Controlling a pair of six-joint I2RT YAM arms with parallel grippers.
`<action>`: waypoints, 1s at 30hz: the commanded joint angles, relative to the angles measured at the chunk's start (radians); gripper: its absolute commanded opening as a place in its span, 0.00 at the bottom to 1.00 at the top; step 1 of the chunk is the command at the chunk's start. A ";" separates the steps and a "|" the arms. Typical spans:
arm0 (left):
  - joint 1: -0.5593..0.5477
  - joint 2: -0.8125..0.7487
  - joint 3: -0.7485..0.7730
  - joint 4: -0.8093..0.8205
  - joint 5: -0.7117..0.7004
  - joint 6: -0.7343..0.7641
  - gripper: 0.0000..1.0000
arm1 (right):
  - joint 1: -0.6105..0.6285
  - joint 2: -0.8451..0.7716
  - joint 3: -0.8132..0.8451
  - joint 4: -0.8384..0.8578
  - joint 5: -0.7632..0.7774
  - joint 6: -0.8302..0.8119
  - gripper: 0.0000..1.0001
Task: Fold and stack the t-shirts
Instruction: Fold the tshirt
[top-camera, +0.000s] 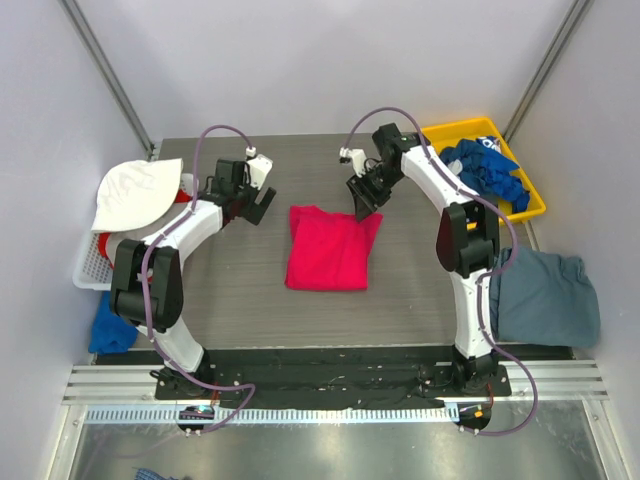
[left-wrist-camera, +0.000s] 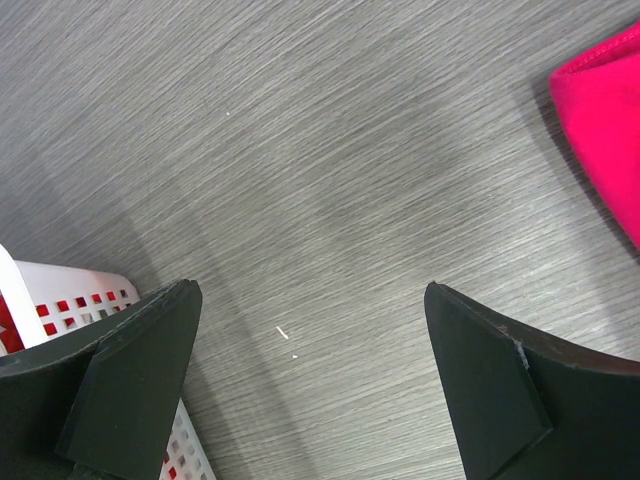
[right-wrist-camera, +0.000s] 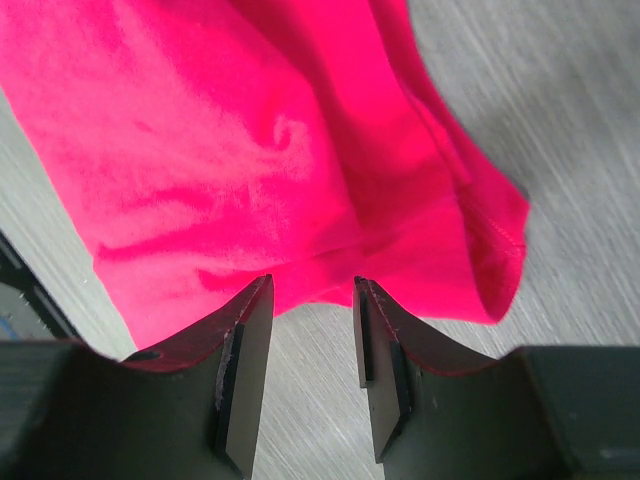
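Note:
A bright pink-red t-shirt (top-camera: 328, 248) lies folded in a rough rectangle mid-table. My right gripper (top-camera: 365, 205) hovers at its far right corner. In the right wrist view that gripper (right-wrist-camera: 312, 290) is partly open, bare table showing between the fingers and the pink cloth (right-wrist-camera: 250, 150) just past the tips. My left gripper (top-camera: 256, 205) stands wide open left of the shirt. Its wrist view shows the gripper (left-wrist-camera: 310, 300) over bare table, the pink shirt's edge (left-wrist-camera: 610, 120) at upper right. A slate grey-blue t-shirt (top-camera: 545, 298) lies at the right edge. Royal blue t-shirts (top-camera: 485, 172) fill a yellow bin.
The yellow bin (top-camera: 470, 127) sits at the back right corner. A white basket (top-camera: 92, 262) stands off the table's left edge with a white cloth (top-camera: 135, 190) on it; its corner (left-wrist-camera: 80, 295) lies beside my left finger. Blue cloth (top-camera: 108, 325) lies below the basket.

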 joint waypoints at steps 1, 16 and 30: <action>-0.004 -0.016 -0.002 0.002 0.014 0.012 1.00 | -0.014 0.016 0.059 -0.076 -0.072 -0.041 0.46; -0.010 -0.014 -0.002 0.000 0.020 0.010 1.00 | -0.014 0.053 0.057 -0.087 -0.098 -0.072 0.46; -0.012 -0.008 -0.010 0.000 0.028 0.016 1.00 | -0.014 0.103 0.077 -0.100 -0.110 -0.107 0.46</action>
